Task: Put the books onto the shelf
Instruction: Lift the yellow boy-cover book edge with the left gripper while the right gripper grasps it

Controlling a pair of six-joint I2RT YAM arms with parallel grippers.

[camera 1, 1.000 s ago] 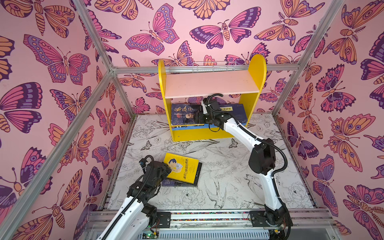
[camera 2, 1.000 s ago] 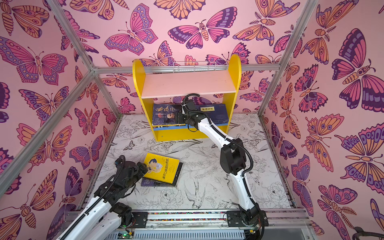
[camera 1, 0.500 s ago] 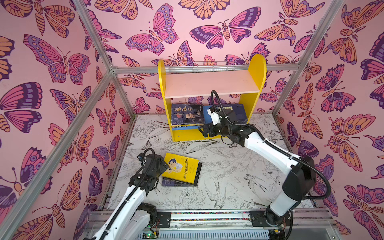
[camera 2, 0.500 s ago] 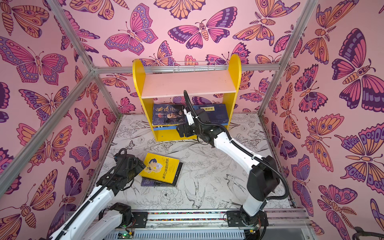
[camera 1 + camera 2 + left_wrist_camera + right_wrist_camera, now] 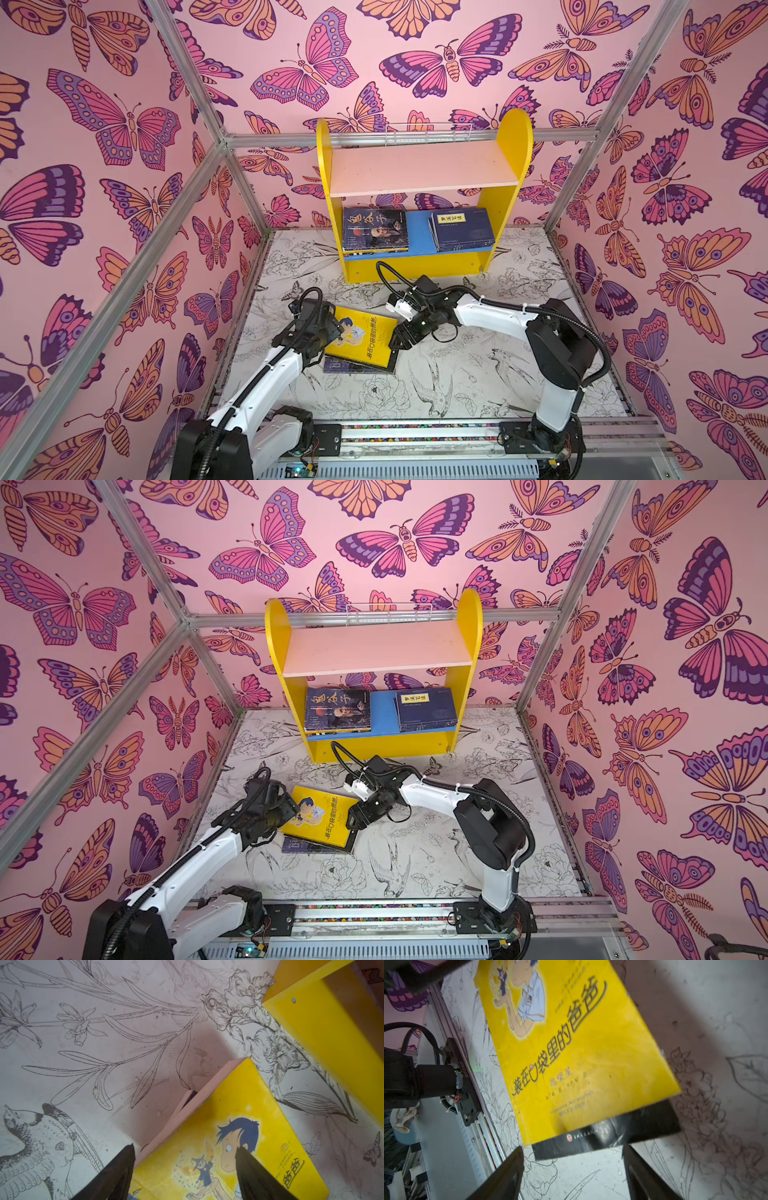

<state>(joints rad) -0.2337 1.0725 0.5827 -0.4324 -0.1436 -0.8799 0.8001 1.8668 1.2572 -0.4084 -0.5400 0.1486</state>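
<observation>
Books (image 5: 336,708) are stacked as a dark pile (image 5: 374,230) and a navy pile (image 5: 462,230) on the blue board (image 5: 417,237) of the shelf (image 5: 415,268). A yellow book (image 5: 365,341) is laid over a black book (image 5: 612,1136) on the table (image 5: 457,374). The left gripper (image 5: 185,1148) and right gripper (image 5: 572,1147) are held open beside it. Earlier, the right gripper was at the shelf.

The left stack (image 5: 374,229) and right stack (image 5: 462,230) crowd the shelf's (image 5: 515,141) lower board (image 5: 419,235), a blue gap between them; the pink upper board (image 5: 419,168) lies bare. On the tabletop (image 5: 478,374), the left arm (image 5: 266,374) and right arm (image 5: 498,318) flank the yellow book (image 5: 368,343), leaving open surface toward the right wall (image 5: 673,291)
</observation>
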